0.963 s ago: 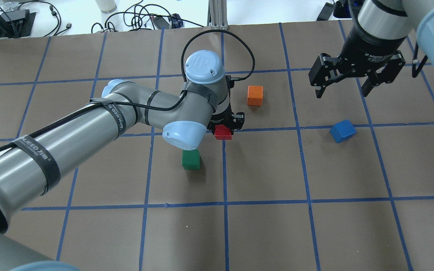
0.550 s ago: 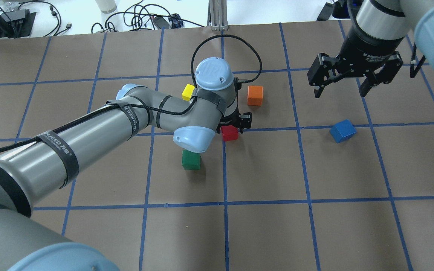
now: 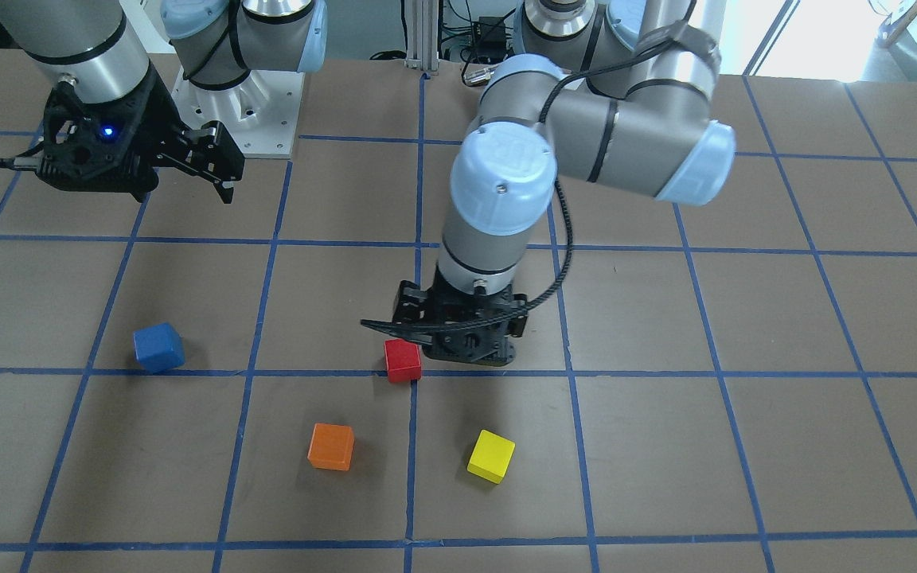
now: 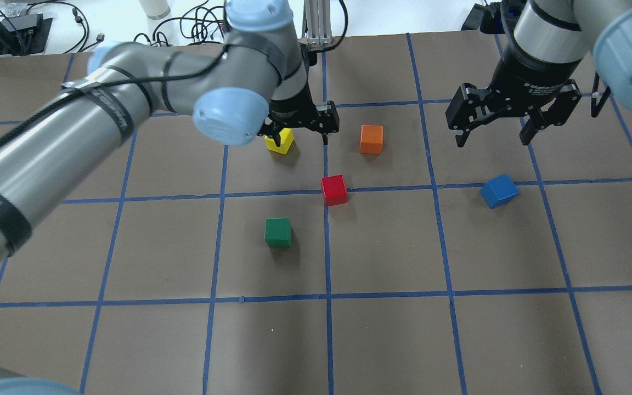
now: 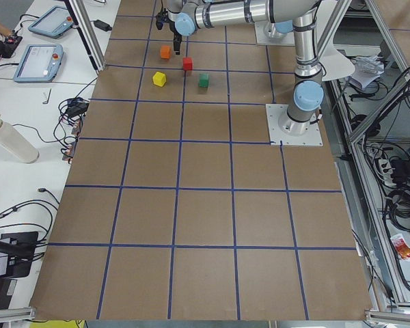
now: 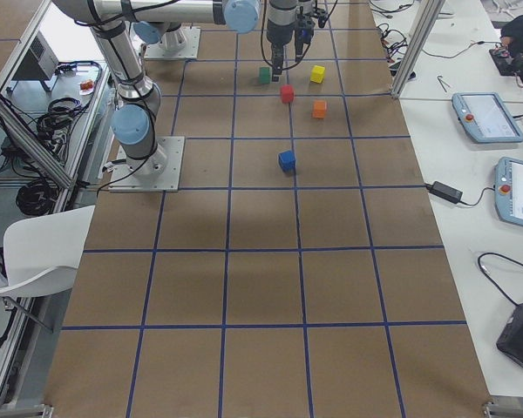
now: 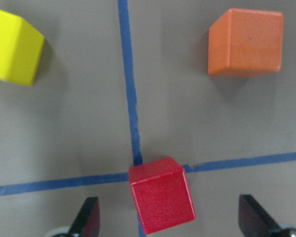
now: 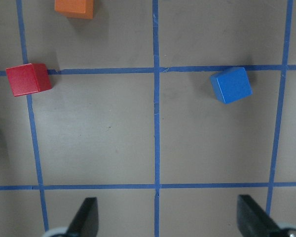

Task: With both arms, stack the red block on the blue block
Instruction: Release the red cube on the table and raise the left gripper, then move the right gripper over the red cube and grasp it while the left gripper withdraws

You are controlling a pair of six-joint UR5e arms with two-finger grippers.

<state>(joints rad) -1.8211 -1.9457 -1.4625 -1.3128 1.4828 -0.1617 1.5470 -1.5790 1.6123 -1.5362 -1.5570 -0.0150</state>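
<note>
The red block (image 4: pixel 334 190) sits on the table on a blue tape crossing, held by nothing. My left gripper (image 4: pixel 299 133) is open and raised above the table, near the red block. In the left wrist view the red block (image 7: pixel 161 201) lies below and between the open fingertips (image 7: pixel 87 221). The blue block (image 4: pixel 498 190) rests on the table to the right, turned slightly. My right gripper (image 4: pixel 491 140) is open and empty, hovering beyond the blue block. The right wrist view shows the blue block (image 8: pixel 231 84) and the red block (image 8: pixel 28 79).
An orange cube (image 4: pixel 371 139) and a yellow cube (image 4: pixel 280 140) sit beyond the red block. A green cube (image 4: pixel 278 231) sits nearer, to its left. Cables and gear lie past the table's far edge. The brown table (image 4: pixel 382 340) carries a blue tape grid.
My left gripper was low around the red block, which slid slightly right. The gripper has since risen and drawn back toward the yellow cube, leaving the block on the table. The right gripper barely moved.
</note>
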